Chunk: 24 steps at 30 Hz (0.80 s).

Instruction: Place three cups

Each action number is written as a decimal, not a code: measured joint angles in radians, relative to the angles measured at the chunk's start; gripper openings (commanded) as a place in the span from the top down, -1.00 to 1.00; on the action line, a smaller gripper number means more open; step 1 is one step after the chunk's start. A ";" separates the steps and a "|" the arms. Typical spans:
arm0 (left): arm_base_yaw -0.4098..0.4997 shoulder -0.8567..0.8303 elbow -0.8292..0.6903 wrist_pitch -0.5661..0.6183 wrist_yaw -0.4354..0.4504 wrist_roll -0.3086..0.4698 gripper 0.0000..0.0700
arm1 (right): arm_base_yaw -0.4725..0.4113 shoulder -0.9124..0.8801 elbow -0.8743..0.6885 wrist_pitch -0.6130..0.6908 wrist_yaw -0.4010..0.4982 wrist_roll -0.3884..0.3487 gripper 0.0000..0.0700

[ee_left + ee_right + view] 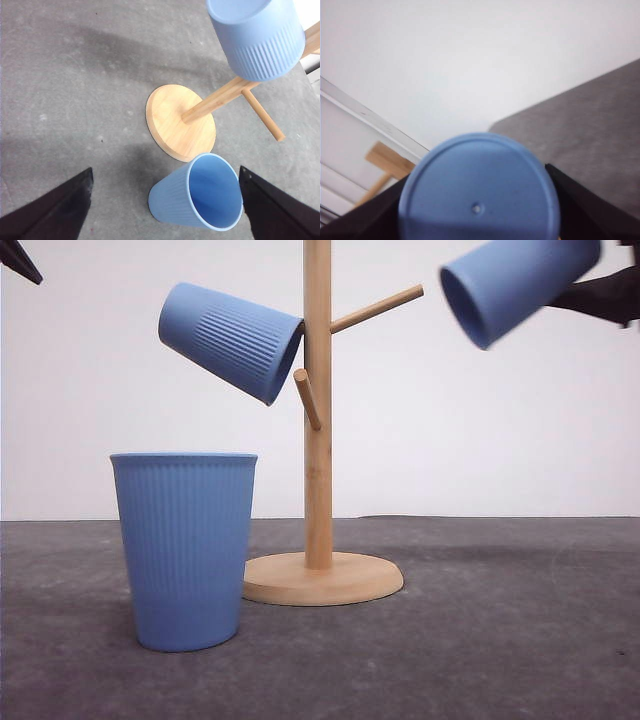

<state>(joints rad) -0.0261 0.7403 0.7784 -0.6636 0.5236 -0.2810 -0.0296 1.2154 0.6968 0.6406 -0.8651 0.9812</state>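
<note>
- front view: one light-blue ribbed standing cup (185, 550) sits upright on the grey bench (480, 640), mouth up, just left of and in front of the round base of the wooden cup tree (318, 440); from here its inside is not visible. a hung cup (231, 340) sits mouth-down and tilted on a left-hand peg of the tree, its rim against the post. a short peg points forward and up just beside that rim, and a longer peg rises to the upper right, bare. the carried cup (515, 280) is in the air at the upper right, tilted with its dark mouth facing left and down, apart from the long peg's tip. the right hand (600, 295) grips it from the right. a dark tip of the left hand (20, 260) shows in the upper left corner, well apart from every cup.
- left wrist view: the standing cup (200, 200) is seen from above and is empty, lying between the spread-apart fingers (55, 210) of the left hand (165, 210), which touch nothing. the tree's base (175, 122) sits just beyond it, and the hung cup (257, 37) shows its flat bottom.
- right wrist view: the flat bottom of the carried cup (477, 192) is pinched between the dark fingers (590, 210) of the right hand (480, 215). a bit of wooden peg (385, 165) shows beside it.
- no readable writing on any cup or the tree.
</note>
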 measured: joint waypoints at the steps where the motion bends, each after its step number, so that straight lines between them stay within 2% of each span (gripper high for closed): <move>1: 0.000 0.000 0.000 0.000 0.000 0.000 -0.55 | 0.020 0.014 0.000 0.011 0.017 0.013 -0.04; 12: 0.000 0.000 0.000 0.000 -0.001 0.000 -0.55 | 0.196 0.132 0.000 0.068 0.104 0.043 -0.04; 22: 0.000 0.000 0.000 0.000 -0.002 0.000 -0.55 | 0.244 0.152 0.000 0.075 0.157 0.024 -0.05; 24: 0.000 0.000 0.000 0.000 -0.002 0.000 -0.55 | 0.256 0.167 0.000 0.075 0.159 0.020 -0.12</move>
<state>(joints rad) -0.0260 0.7403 0.7784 -0.6632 0.5217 -0.2810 0.2263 1.3819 0.6968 0.7158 -0.7063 1.0014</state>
